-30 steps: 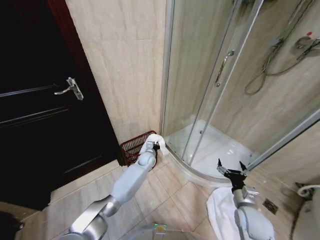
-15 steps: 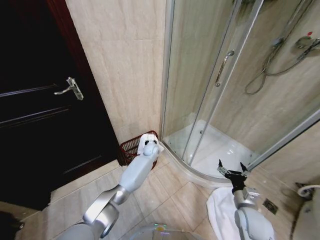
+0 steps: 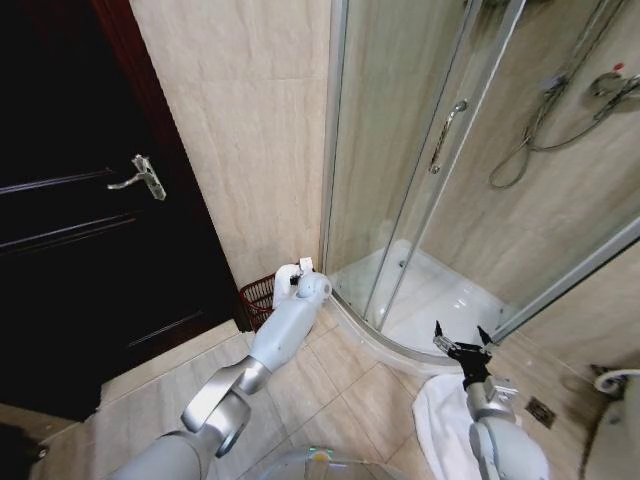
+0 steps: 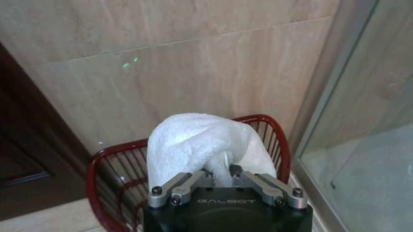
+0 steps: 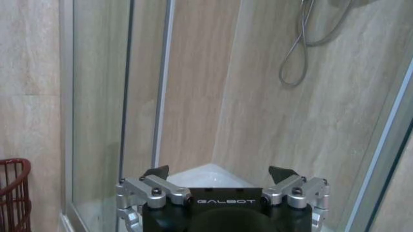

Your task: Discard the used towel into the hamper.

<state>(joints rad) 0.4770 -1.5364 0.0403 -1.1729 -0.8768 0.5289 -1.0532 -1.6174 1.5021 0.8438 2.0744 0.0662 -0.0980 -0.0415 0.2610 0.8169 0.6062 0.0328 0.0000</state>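
In the head view, the hamper (image 3: 259, 299) is seen on the tiled floor in the corner between the dark door (image 3: 70, 200) and the glass shower enclosure (image 3: 420, 180), mostly covered by the left arm. The left gripper (image 3: 297, 268) is held directly above the hamper, with a bit of the white towel (image 3: 286, 272) visible at its tip. The right gripper (image 3: 459, 343) is parked well away from the hamper, beside the curved shower base, with its fingers spread wide and nothing between them. A second white towel (image 3: 436, 420) is seen on the floor under that arm.

In the left wrist view, the left gripper (image 4: 221, 175) is closed on the towel (image 4: 193, 142), which is bunched over the hamper (image 4: 268, 130), just above its rim.

In the right wrist view, the right gripper (image 5: 219, 173) is shown fully open and empty, facing the shower enclosure (image 5: 193, 87); the hamper (image 5: 14, 193) is caught at the edge.
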